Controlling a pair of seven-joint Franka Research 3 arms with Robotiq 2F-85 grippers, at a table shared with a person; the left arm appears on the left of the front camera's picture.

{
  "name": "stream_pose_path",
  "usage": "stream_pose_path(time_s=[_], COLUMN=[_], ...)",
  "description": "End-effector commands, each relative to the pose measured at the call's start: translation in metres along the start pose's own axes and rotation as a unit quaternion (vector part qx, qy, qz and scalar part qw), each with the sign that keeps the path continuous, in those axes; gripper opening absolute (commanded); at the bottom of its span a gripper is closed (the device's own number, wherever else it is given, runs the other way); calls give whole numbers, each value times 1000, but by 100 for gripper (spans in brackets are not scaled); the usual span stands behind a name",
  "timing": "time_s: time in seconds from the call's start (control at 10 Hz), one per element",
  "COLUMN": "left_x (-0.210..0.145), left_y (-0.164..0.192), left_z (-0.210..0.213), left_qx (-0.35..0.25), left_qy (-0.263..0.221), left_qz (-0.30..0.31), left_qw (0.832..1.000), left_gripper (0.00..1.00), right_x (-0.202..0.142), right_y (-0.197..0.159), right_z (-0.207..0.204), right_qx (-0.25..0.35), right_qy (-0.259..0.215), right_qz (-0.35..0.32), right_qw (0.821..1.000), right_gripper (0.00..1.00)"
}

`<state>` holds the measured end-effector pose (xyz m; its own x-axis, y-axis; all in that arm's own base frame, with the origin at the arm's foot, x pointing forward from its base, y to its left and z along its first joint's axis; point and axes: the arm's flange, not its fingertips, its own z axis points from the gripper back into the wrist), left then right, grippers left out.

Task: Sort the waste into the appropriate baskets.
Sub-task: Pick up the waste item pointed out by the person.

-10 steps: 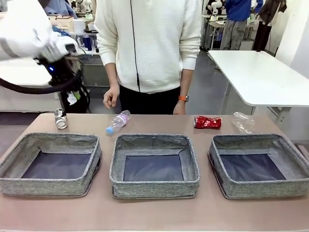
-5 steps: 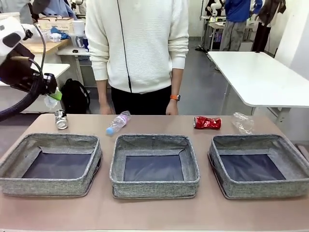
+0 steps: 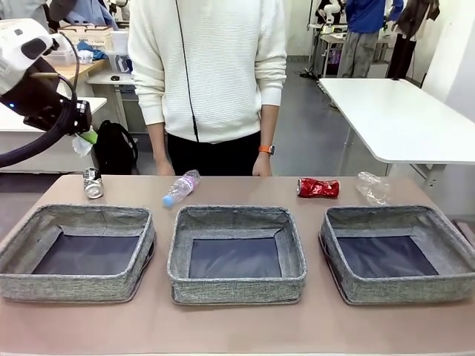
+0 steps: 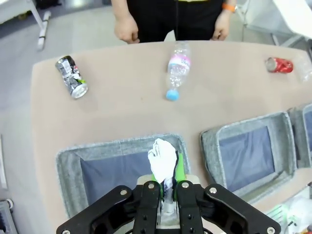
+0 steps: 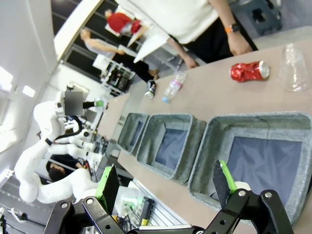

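Note:
My left gripper (image 3: 83, 138) hangs high at the far left, shut on the small white scrap (image 3: 79, 145). In the left wrist view the scrap (image 4: 163, 157) sticks out between the green pads, above the left basket (image 4: 114, 145). On the table's far strip lie a dark can (image 3: 93, 182), a pink-labelled bottle (image 3: 182, 187), a red can (image 3: 318, 188) and a clear bottle (image 3: 373, 187). Three grey baskets stand in a row: left (image 3: 74, 285), middle (image 3: 236, 288), right (image 3: 401, 291). My right gripper (image 5: 165, 186) is open, high up on the near side of the right basket (image 5: 214, 131).
A person in a white sweater (image 3: 208, 67) stands at the far edge, both hands (image 4: 126, 30) resting near the table rim behind the bottle. A white table (image 3: 401, 111) stands at the back right. Bare tabletop (image 3: 237, 326) runs in front of the baskets.
My left arm has swung away to the left with the scrap still gripped, then risen slightly. The person has stepped a little to the left.

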<state>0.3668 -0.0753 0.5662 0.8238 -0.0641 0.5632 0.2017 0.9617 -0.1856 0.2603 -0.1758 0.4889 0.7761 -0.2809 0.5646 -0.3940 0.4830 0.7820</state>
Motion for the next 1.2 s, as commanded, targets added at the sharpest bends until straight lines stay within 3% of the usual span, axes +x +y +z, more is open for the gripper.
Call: stream_pose_path(time_s=[0.0, 0.1, 0.3, 0.4, 0.6, 0.7, 0.9, 1.1], left_x=[-6, 13, 54, 73, 92, 92, 89, 88], left_y=[-21, -54, -136, -180, -254, -287, -336, -354], left_z=[-4, 11, 54, 66, 66, 68, 71, 67], left_qx=[31, 34, 31, 40, 54, 42, 26, 18], left_qy=[39, 69, 78, 140, 165, 173, 169, 187], left_qz=[-7, -1, -69, -91, -19, -20, -51, -41], left_qw=[999, 997, 994, 985, 985, 984, 984, 981], left_gripper=[10, 10, 10, 10, 10, 10, 10, 10], right_x=[3, 3, 3, 3, 3, 3, 3, 3], right_y=[0, 0, 0, 0, 0, 0, 0, 0], right_z=[-1, -1, -1, -1, -1, -1, -1, -1], right_qx=[8, 8, 8, 8, 8, 8, 8, 8], right_qy=[-9, -9, -9, -9, -9, -9, -9, -9], right_qz=[12, 12, 12, 12, 12, 12, 12, 12], right_qw=[1000, 1000, 1000, 1000, 1000, 1000, 1000, 1000], right_gripper=[100, 100, 100, 100, 100, 100, 100, 100])
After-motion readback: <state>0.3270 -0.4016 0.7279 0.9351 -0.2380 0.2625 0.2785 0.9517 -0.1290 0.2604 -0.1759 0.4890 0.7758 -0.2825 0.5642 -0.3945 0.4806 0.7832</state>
